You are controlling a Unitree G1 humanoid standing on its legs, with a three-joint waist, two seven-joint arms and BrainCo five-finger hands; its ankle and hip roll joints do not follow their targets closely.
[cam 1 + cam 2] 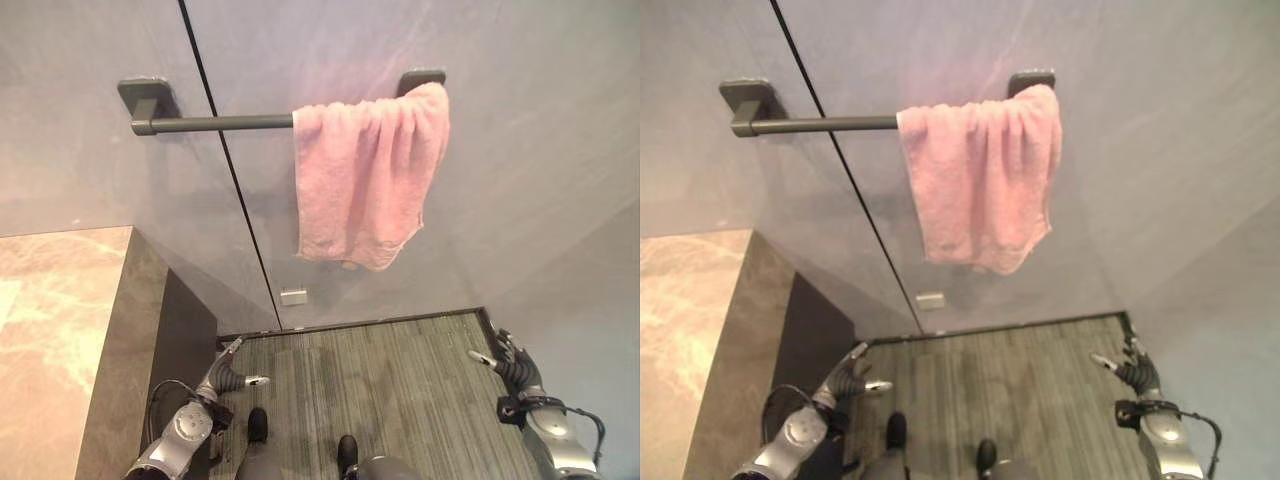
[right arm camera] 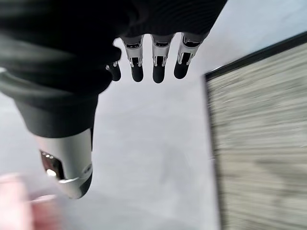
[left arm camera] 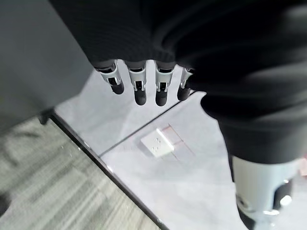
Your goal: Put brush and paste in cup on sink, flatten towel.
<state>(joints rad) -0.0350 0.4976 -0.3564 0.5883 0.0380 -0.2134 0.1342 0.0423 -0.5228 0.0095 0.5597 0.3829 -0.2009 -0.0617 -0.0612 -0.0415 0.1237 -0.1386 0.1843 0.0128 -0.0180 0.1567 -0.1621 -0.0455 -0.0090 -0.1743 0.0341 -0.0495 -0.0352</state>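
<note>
Left eye view is showing us the towel [image 1: 368, 180] still hanging bunched toward one end of the rail [image 1: 215, 123], so flattening is remaining. Below the towel, our left hand [image 1: 228, 372] and right hand [image 1: 508, 362] are moving with fingers spread open, holding nothing.

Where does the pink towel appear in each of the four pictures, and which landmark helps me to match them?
Left eye view: pink towel hangs bunched at the right end of the dark rail, upper centre.
Right eye view: same towel, slightly further left.
Left wrist view: a pink sliver at the right edge, perhaps the towel; I cannot tell.
Right wrist view: a pink blur in the lower left corner, likely the towel.
Landmark in all but the right wrist view: the small white wall plate, below the towel.
</note>
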